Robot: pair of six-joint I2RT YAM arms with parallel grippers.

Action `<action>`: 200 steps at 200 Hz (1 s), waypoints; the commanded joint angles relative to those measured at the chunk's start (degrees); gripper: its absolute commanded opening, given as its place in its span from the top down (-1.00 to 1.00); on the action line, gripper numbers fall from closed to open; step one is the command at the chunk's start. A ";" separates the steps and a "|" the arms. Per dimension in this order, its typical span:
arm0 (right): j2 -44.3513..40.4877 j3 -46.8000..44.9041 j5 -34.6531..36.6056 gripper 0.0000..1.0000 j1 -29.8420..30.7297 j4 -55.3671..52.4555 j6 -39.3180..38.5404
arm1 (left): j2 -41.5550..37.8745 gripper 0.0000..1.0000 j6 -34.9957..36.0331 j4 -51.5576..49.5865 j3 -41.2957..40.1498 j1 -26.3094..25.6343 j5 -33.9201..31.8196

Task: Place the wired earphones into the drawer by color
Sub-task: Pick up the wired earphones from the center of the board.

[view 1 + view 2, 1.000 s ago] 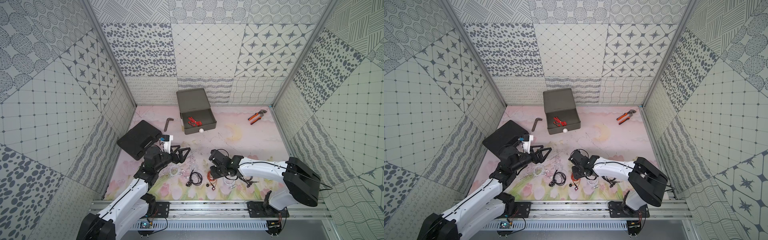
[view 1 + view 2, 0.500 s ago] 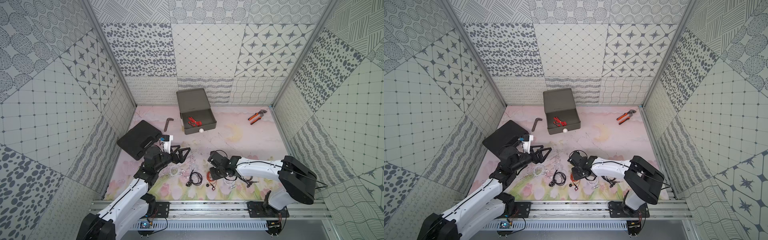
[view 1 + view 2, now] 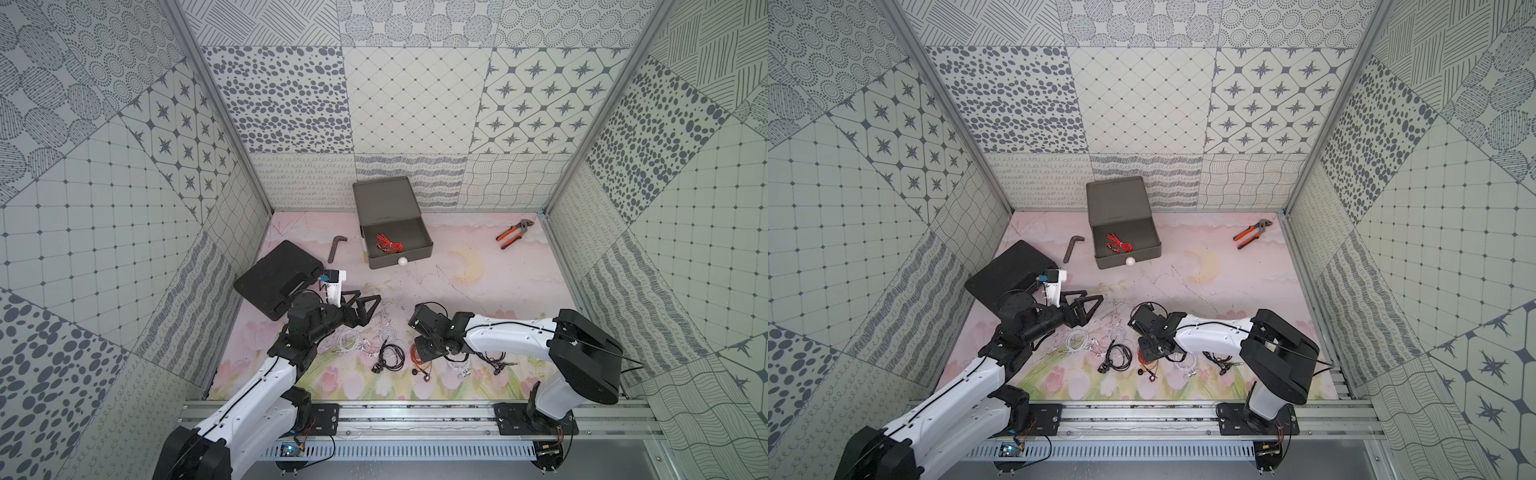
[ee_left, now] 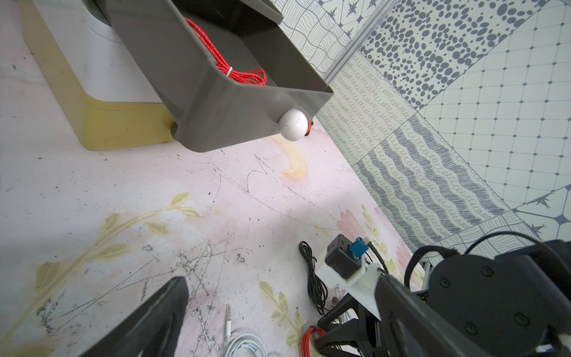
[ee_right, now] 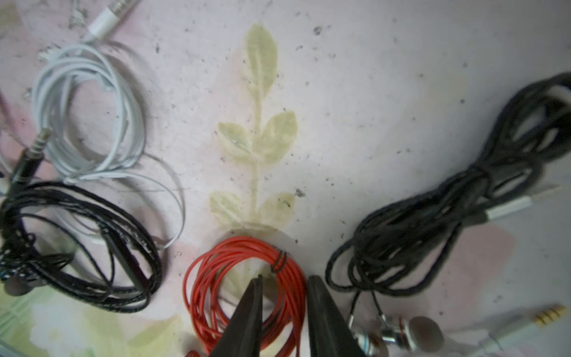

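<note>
The drawer (image 3: 399,251) stands at the back, its grey top tier pulled open with red wired earphones (image 3: 388,245) inside; in the left wrist view these red earphones (image 4: 234,71) lie behind the drawer wall (image 4: 200,92). More wired earphones lie near the front: white coils (image 3: 347,338), a black coil (image 3: 392,358), and a red coil (image 5: 213,278). My right gripper (image 5: 285,278) is down on the red coil, one finger inside the loop and one outside, with a small gap left. My left gripper (image 3: 365,296) hovers wide open and empty.
Orange-handled pliers (image 3: 513,233) lie at the back right. A flat black case (image 3: 276,282) sits at the left beside a hex key (image 3: 334,247). A black bundle (image 5: 448,222) and a white coil (image 5: 89,123) flank the red coil closely.
My right gripper's jaws have narrowed around the red coil's strands, and the wrist has shifted slightly left. The left arm has stayed still.
</note>
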 commanded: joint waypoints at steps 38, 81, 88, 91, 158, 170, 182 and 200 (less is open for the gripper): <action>1.76 1.36 2.01 0.65 0.59 -0.80 -0.30 | -0.06 -0.99 1.28 0.81 0.80 -0.26 -0.55; 1.41 1.42 2.17 0.90 0.56 -0.84 -0.39 | -0.14 -0.99 1.31 0.81 0.80 -0.17 -0.55; 1.39 1.38 2.18 0.94 0.60 -0.84 -0.40 | -0.18 -0.99 1.30 0.81 0.79 -0.25 -0.66; 1.34 1.40 2.17 0.95 0.63 -0.84 -0.39 | -0.15 -0.99 1.30 0.84 0.74 -0.26 -0.65; -2.31 2.18 3.60 1.00 0.57 -1.93 -0.91 | -0.20 -0.99 1.31 0.81 0.66 -0.20 -0.66; -3.51 2.54 3.96 1.00 0.56 -2.54 -1.09 | -0.28 -0.99 1.30 0.85 0.68 -0.25 -0.75; -4.91 3.10 4.27 1.00 0.55 -3.48 -1.34 | -0.34 -0.99 1.30 0.79 0.67 -0.23 -0.73; -7.32 4.18 5.19 1.00 0.59 -5.19 -1.87 | -0.49 -0.98 1.30 0.73 0.60 -0.21 -0.91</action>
